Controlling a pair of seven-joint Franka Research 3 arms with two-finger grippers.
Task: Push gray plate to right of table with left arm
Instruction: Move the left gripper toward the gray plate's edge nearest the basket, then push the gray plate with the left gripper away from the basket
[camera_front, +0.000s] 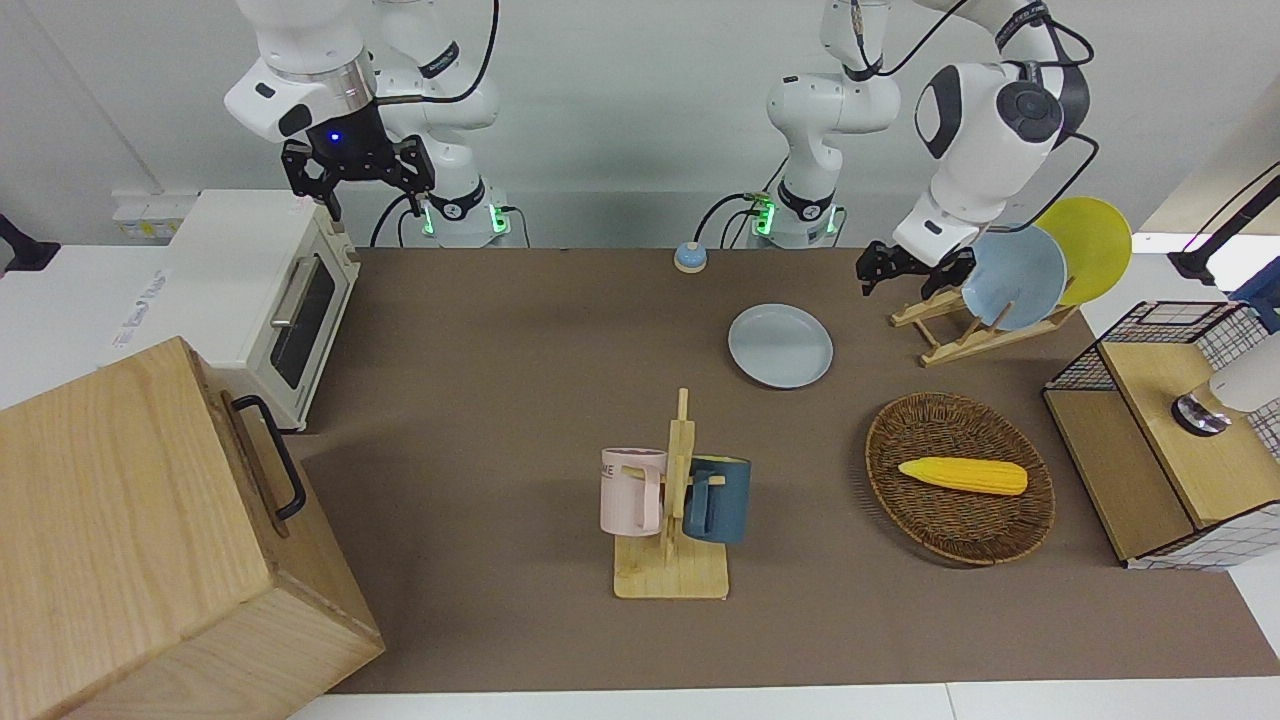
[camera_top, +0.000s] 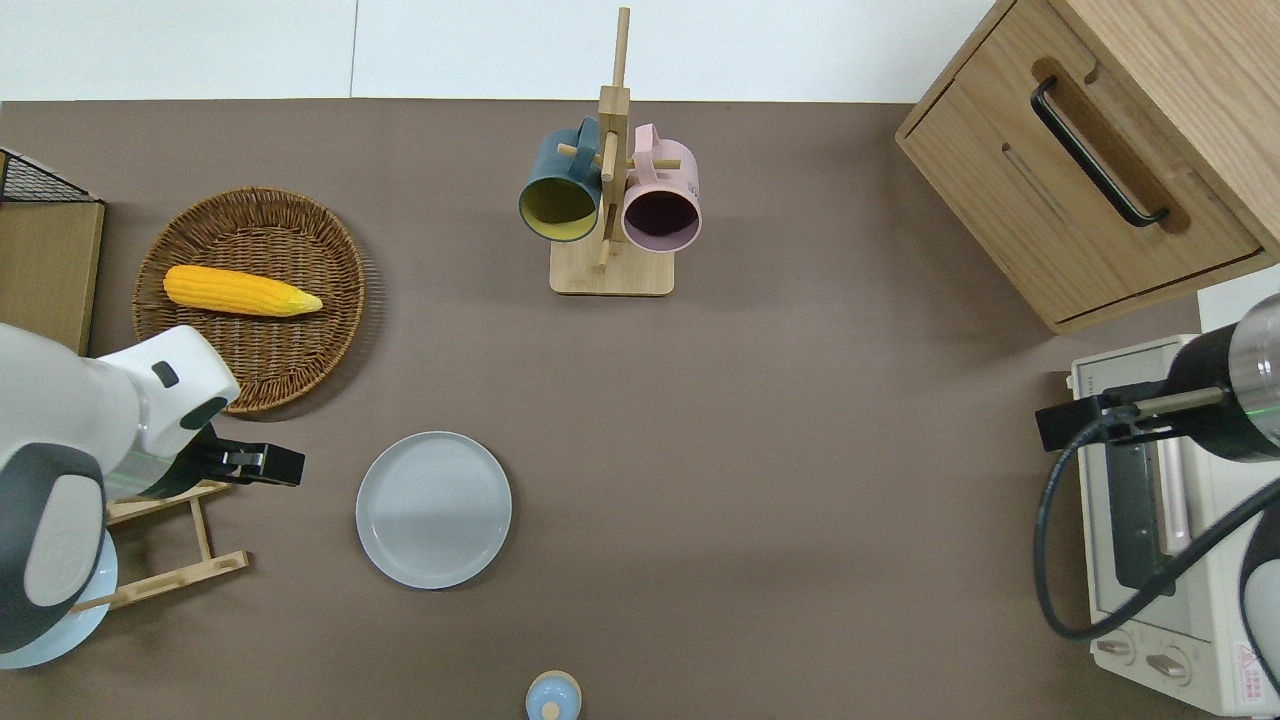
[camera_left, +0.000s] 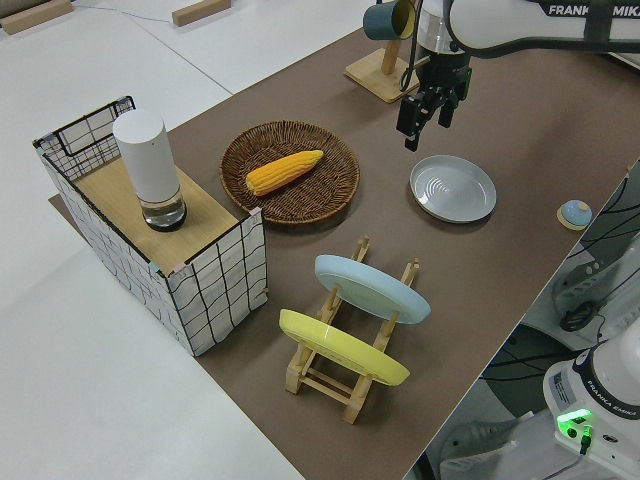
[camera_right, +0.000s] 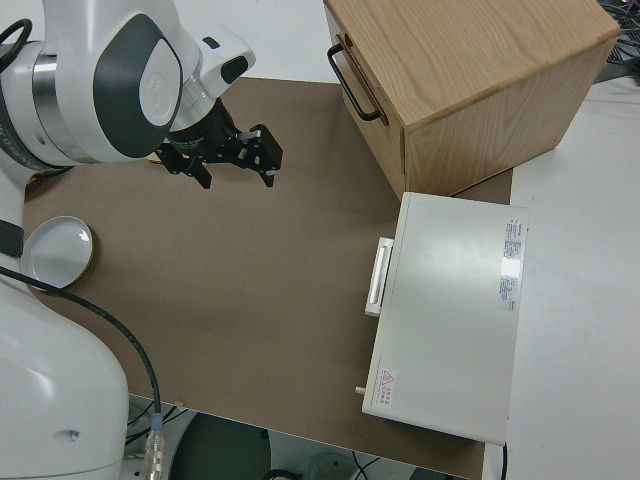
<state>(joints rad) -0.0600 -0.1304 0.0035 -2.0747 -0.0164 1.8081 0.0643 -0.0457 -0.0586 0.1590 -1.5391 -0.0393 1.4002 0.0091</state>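
Note:
The gray plate (camera_front: 780, 346) lies flat on the brown table (camera_front: 500, 330), nearer to the robots than the wicker tray. It also shows in the overhead view (camera_top: 433, 509) and the left side view (camera_left: 452, 188). My left gripper (camera_front: 905, 272) is open and empty. In the overhead view it (camera_top: 262, 465) hangs over the table between the dish rack and the plate, beside the plate toward the left arm's end, apart from it. The left side view shows it (camera_left: 425, 118) above the table. My right gripper (camera_front: 357, 180) is open and parked.
A wooden dish rack (camera_front: 950, 335) holds a sky-blue plate (camera_front: 1015, 275) and a yellow plate (camera_front: 1095, 245). A wicker tray (camera_front: 960, 530) holds corn (camera_front: 963, 476). A mug tree (camera_front: 672, 500), toaster oven (camera_front: 260, 300), wooden cabinet (camera_front: 140, 540), wire shelf (camera_front: 1170, 440) and small bell (camera_front: 690, 258) stand around.

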